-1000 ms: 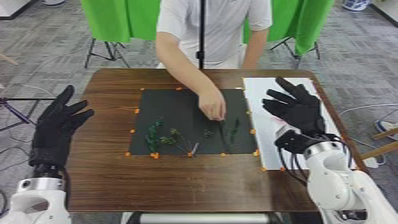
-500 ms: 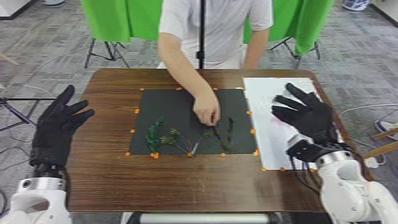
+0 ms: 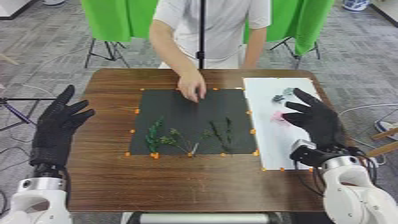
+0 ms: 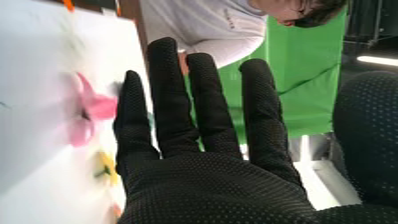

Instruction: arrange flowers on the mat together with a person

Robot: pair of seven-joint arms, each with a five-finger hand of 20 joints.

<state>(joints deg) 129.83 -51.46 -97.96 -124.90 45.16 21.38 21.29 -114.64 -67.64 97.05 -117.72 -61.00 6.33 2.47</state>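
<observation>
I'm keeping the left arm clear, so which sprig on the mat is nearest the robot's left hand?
The leftmost sprig on the mat, leafy and brighter green; the other sprigs all lie farther right, toward the right hand.

Floor (image 3: 53,60): grey carpet, streaky pattern. Brown wooden table (image 3: 98,185) mid-room, plain grain. Green cloth (image 3: 107,22) hung behind it in two stretches, folds visible, black tripod legs at the base of each. Blue-and-white pot (image 3: 356,4) on the floor, far right. Pale wooden furniture (image 3: 385,150) at the right edge, cables (image 3: 378,108) near it. Bright strip light (image 4: 378,60) against a dark background past the cloth.
</observation>
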